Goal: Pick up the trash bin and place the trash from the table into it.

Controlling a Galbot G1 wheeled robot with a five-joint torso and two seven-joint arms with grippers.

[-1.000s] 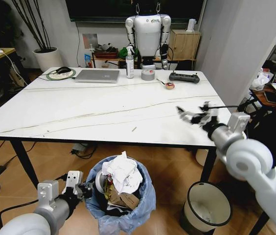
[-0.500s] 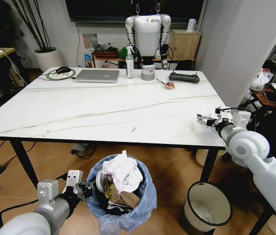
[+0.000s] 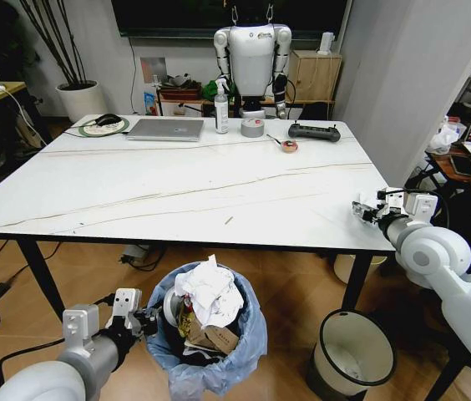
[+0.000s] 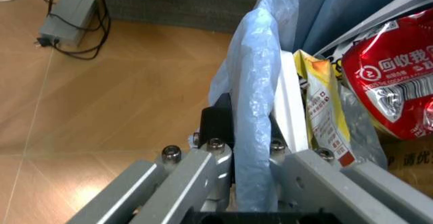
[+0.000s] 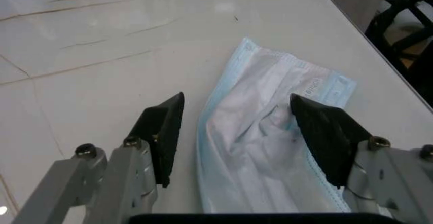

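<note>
The trash bin (image 3: 219, 368), lined with a light-blue bag, stands on the floor before the table's (image 3: 177, 192) front edge. It is heaped with trash: white tissues (image 3: 210, 292), brown cardboard (image 3: 215, 338) and a red wrapper (image 4: 392, 92). My left gripper (image 3: 139, 322) is shut on the bin's rim (image 4: 287, 107) and bag, one finger inside and one outside. My right gripper (image 3: 362, 209) is low at the table's right edge. It stands open over a light-blue face mask (image 5: 271, 133) lying flat on the tabletop, a finger (image 5: 166, 127) on each side of it.
A laptop (image 3: 166, 129), spray bottle (image 3: 221, 109), tape roll (image 3: 252, 127), black controller (image 3: 314, 132) and small tape (image 3: 289, 146) sit along the table's far side. A black-rimmed white bin (image 3: 354, 355) stands on the floor at the right. A humanoid robot (image 3: 252, 58) stands behind the table.
My right arm has swung right and down from above the table to its right edge. The left gripper and bin have not moved.
</note>
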